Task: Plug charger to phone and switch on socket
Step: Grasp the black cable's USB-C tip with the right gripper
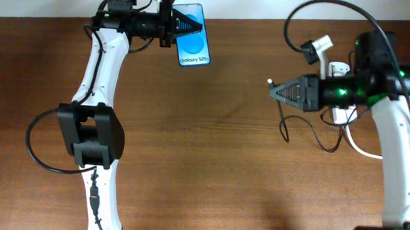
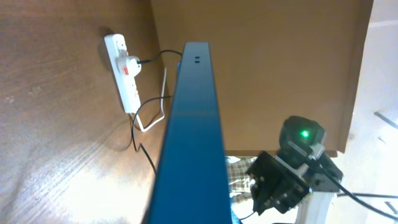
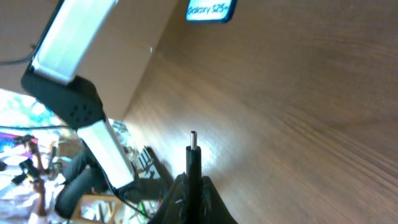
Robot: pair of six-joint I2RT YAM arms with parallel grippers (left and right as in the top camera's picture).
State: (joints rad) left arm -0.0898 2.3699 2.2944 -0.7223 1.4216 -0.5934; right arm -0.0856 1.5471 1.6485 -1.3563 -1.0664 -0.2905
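My left gripper [image 1: 171,25] is shut on the phone [image 1: 193,35] and holds it lifted at the table's far edge, blue screen with "Galaxy S25+" text facing up. In the left wrist view the phone [image 2: 193,124] shows edge-on. My right gripper [image 1: 274,90] is shut on the charger's black connector [image 3: 193,152], whose metal tip points left toward the phone [image 3: 210,9], well apart from it. The thin black cable [image 1: 308,130] trails back to the socket [image 2: 122,71], a white strip with a plug in it. In the overhead view the socket [image 1: 340,68] is mostly hidden under my right arm.
The socket's thick white cord [image 1: 359,146] loops off to the right. The left arm's base [image 1: 90,134] stands at the left front. The brown wooden table [image 1: 210,164] lies between the two arms.
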